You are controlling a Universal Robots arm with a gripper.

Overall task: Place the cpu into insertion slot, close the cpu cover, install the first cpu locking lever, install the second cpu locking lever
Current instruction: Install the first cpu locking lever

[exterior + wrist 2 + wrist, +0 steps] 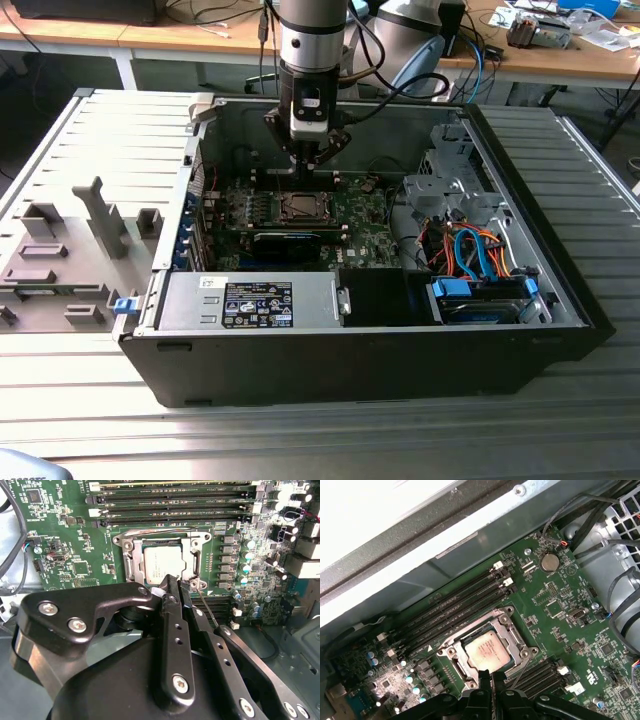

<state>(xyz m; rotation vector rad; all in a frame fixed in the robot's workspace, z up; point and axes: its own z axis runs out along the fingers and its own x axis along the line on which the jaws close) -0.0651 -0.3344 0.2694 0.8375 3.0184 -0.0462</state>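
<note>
Inside open computer case (400, 370): cpu (162, 565) seated in insertion slot (199, 584), cpu cover (131, 565) apparently down around it; gripper (175, 580) pressed together, tips at socket corner; thin locking lever (207, 607) just beside, lying along fingers' line

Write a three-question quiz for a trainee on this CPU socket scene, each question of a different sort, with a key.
1. True or false: the cpu lies flat inside the window of the cpu cover.
2. Pick one. In both wrist views the tip of the gripper is nearest to: A) the round coin battery; B) a corner of the cpu cover; C) the blue cables.
3. Fill in the gap: the motherboard is ____ in colour.

Key: 1 true; 2 B; 3 green.
</note>
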